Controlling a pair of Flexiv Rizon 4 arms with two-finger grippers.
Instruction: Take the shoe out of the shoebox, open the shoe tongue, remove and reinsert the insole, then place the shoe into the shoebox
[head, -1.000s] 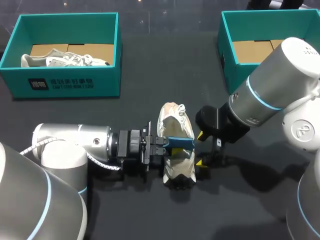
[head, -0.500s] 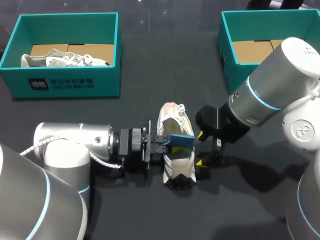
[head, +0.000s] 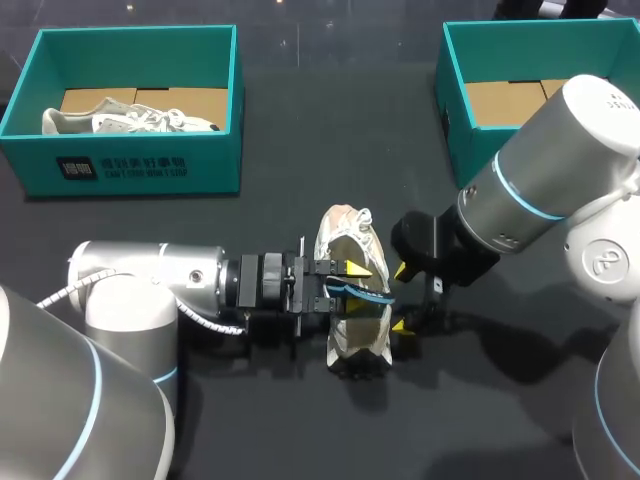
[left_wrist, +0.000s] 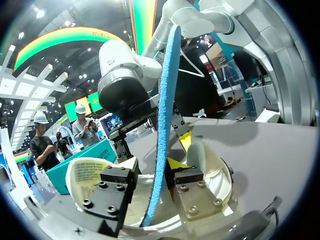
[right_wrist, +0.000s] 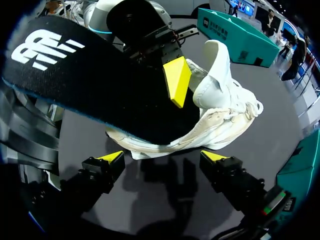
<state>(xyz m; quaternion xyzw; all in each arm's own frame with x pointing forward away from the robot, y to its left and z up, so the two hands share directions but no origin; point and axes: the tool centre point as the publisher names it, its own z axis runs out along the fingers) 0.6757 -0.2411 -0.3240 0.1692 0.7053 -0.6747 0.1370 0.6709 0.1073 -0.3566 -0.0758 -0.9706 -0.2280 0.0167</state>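
Mid-table, my left gripper is opening around the one blue insole on edge above the white shoe, which is sitting outside both boxes and partly hiding behind it. My right gripper is hanging spread wide just beside that shoe. Farther back, two teal boxes are standing: the left shoebox is holding a second shoe, while the right shoebox is showing only in part, cut off by my right arm.
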